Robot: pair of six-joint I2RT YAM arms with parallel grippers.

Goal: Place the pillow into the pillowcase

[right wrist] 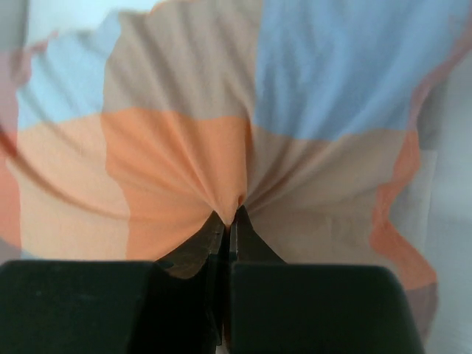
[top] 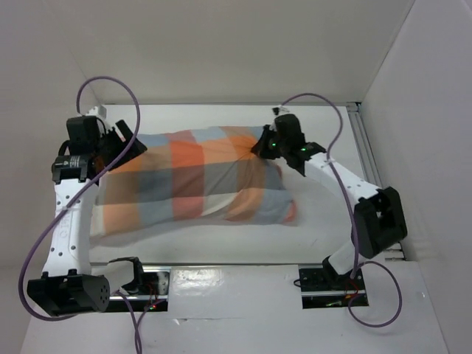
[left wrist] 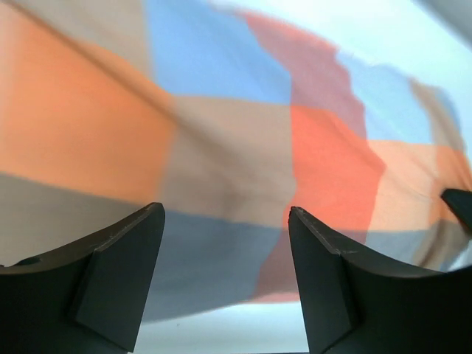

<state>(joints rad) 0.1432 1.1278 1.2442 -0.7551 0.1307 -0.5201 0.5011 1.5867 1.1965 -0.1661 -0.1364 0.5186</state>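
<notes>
**One pillowcase on table, right pincer pinching it**

Count: one checked pillowcase (top: pixel 192 184), two arms, two purple cables (top: pixel 110 85).

The pillowcase lies plump across the middle of the white table (top: pixel 221 247), between the arms. White walls (top: pixel 221 44) enclose the table.

The right gripper (right wrist: pixel 230 217) is pressed together on a gathered fold at the case's far right end, and creases fan out from its tips. The left gripper (left wrist: pixel 225 214) stands spread at the case's left end; contact cannot be confirmed.

The pillow cannot be made out: only checked fabric shows. The wrist views show only parts of the case's edges.
</notes>
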